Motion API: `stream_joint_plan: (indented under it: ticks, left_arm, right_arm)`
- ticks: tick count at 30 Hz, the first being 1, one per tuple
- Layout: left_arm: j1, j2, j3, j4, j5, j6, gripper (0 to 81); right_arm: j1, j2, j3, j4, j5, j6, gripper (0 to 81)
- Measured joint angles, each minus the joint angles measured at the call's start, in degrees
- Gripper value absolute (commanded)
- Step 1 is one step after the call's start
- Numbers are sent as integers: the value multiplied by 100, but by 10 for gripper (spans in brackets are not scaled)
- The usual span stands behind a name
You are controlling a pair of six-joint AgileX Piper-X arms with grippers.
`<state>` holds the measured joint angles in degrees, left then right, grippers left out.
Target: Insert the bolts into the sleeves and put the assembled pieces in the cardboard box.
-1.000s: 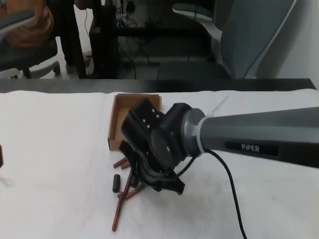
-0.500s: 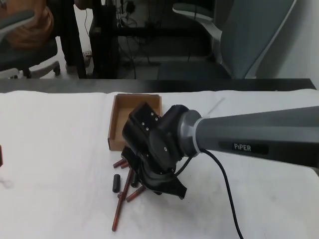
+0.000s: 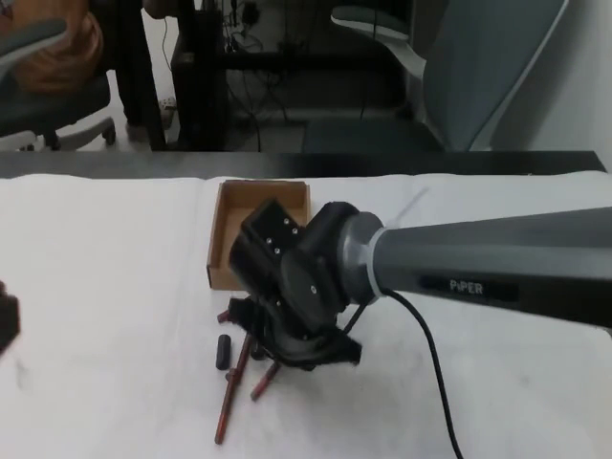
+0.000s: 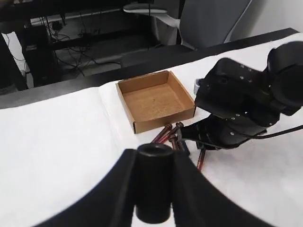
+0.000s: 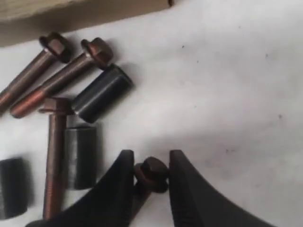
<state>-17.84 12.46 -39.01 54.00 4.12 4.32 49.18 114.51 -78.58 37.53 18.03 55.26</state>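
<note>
Several copper bolts [image 5: 61, 80] and black sleeves [image 5: 102, 93] lie loose on the white cloth just in front of the cardboard box [image 4: 156, 101]. My right gripper [image 5: 151, 182] is down among them, its two fingers closed on the head of one bolt [image 5: 151, 172], whose shank pokes out toward the front [image 3: 263, 381]. My left gripper [image 4: 152, 189] is held off to the left, above the cloth, shut on an upright black sleeve [image 4: 152, 182]. The box [image 3: 229, 215] has nothing in it.
A long bolt [image 3: 228, 406] and a lone sleeve [image 3: 224, 352] lie left of the right wrist. The right arm [image 3: 478, 268] crosses the bench from the right, its cable [image 3: 440, 382] trailing forward. White cloth is bare at left and far right.
The right wrist has dropped lower and turned over the pile, and its fingers now hold a bolt head. The left gripper has shifted slightly at the left edge.
</note>
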Motion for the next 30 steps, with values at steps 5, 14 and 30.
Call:
stream_joint_plan:
  ticks: [5,14,30]
  left_arm:
    - [0,12,592,-498,366,47,18]
    - [0,291,2422,-3349,1500,-311,18]
    - [-2237,3482,3584,-8158,51,-485,18]
  right_arm:
    - [20,-814,14,70,906,-1611,4]
    - [91,-2915,530,-903,1012,-4351,4]
    - [1124,-4212,2614,-2920,217,-4755,4]
